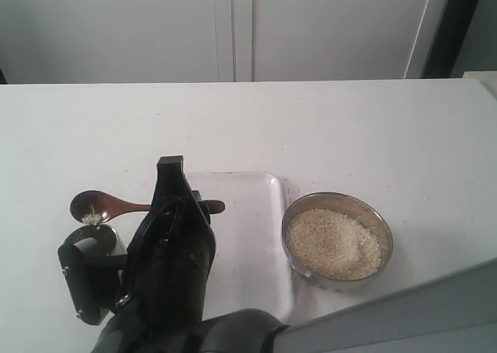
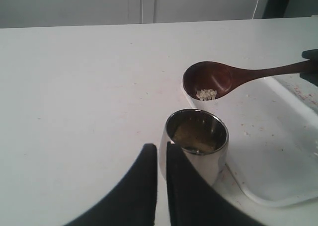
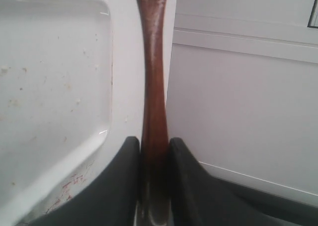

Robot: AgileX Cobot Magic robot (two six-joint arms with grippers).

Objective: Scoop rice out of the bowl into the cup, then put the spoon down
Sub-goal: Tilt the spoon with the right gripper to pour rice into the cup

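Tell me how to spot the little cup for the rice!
Look at the white table, then the pale tray. Just left of the tray my left gripper holds up the cup, close to the head of the brown spoon. It is small, shiny and steep-sided, unlike the wide bowl holding rice on the tray's right.

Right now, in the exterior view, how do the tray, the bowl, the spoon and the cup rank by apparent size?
1. white tray, although the robot arm covers part of it.
2. metal bowl.
3. wooden spoon, long but thin.
4. steel cup, partly hidden; against the spoon I am unsure.
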